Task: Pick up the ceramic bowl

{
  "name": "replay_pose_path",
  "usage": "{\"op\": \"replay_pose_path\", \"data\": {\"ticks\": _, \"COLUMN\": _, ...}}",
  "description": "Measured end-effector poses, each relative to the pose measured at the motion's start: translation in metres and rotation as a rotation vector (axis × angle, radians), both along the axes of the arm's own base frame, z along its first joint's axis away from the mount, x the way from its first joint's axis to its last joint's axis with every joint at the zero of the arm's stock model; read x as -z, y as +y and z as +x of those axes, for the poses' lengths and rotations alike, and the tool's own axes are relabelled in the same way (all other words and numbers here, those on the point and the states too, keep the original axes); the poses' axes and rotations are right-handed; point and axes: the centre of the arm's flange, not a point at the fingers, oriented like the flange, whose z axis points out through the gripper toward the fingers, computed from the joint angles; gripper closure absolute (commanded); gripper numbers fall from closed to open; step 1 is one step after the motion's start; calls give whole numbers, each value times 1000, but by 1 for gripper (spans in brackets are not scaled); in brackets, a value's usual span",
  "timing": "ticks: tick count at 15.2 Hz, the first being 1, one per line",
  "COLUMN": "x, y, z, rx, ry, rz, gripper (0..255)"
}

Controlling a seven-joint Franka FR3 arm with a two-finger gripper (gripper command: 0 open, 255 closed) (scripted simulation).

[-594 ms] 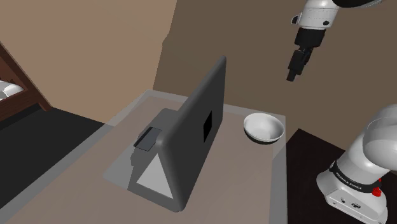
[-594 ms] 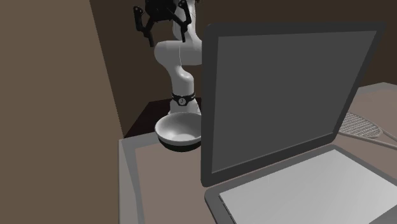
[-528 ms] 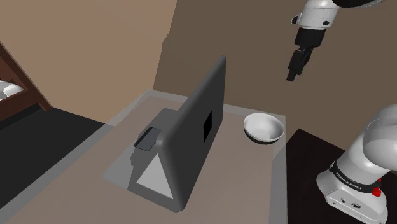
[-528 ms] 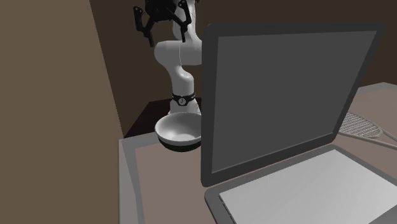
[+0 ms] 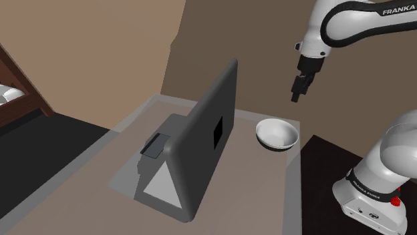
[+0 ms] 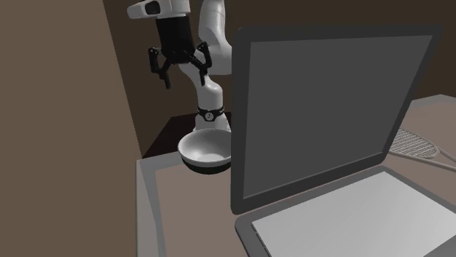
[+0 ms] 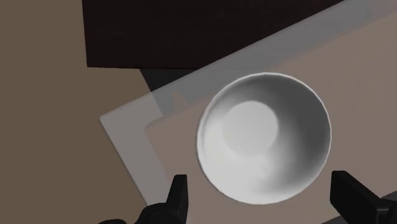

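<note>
"FRANKA" stands in white letters on the arm's black band; its base [image 5: 371, 190] lettering unreadable

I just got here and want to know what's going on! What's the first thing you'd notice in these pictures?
A big grey open laptop takes up the middle of the table. Beside it, at the table's corner near the robot's stand, sits a white bowl. The black gripper hangs high above the bowl with its fingers spread open.
</note>
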Motion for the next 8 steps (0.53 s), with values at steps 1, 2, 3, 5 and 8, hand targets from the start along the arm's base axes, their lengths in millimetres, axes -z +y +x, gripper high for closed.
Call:
{"op": "replay_pose_path", "data": {"ticks": 1, "x": 11, "y": 1, "z": 3, "rx": 3, "ry": 2, "rz": -5, "gripper": 0}}
{"op": "replay_pose_path", "data": {"ticks": 2, "x": 23, "y": -1, "z": 5, "rx": 6, "ry": 4, "rz": -10, "gripper": 0}}
{"op": "replay_pose_path", "data": {"ticks": 3, "x": 37, "y": -6, "z": 5, "rx": 9, "ry": 6, "rz": -16, "gripper": 0}}
{"op": "replay_pose_path", "data": {"ticks": 5, "x": 57, "y": -9, "z": 9, "rx": 15, "ry": 10, "rz": -26, "gripper": 0}}
{"op": "replay_pose_path", "data": {"ticks": 8, "x": 98, "y": -22, "z": 20, "rx": 24, "ry": 17, "rz": -41, "gripper": 0}}
